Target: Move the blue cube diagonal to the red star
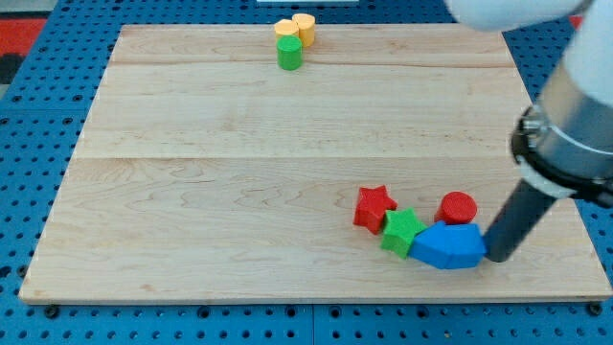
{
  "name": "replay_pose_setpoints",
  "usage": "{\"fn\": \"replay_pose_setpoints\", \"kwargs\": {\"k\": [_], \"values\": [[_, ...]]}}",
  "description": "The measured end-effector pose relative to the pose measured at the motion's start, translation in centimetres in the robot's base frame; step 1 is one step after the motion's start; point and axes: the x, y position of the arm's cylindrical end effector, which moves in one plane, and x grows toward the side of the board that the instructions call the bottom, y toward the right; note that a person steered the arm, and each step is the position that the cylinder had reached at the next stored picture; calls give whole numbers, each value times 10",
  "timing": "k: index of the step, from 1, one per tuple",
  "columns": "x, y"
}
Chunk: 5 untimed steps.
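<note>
The red star [374, 207] lies at the view's lower right on the wooden board. A green star [402, 231] touches its lower right side. Two blue blocks [449, 245], a triangle and a cube side by side, lie right of the green star, and the triangle touches it. A red cylinder [457, 208] stands just above the blue blocks. My tip [498, 257] is at the blue cube's right end, touching it. The dark rod rises up and to the right from there.
A green cylinder [289, 52], a yellow block [285, 29] and a yellow cylinder [305, 26] are clustered at the board's top edge. The board's right edge [575, 230] is close to my tip. The arm's body fills the view's upper right.
</note>
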Motion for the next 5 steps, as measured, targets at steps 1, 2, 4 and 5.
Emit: {"fn": "replay_pose_setpoints", "kwargs": {"k": [1,2,4,5], "values": [[0,-13],[7,-3],[24,-47],[-34,-57]]}}
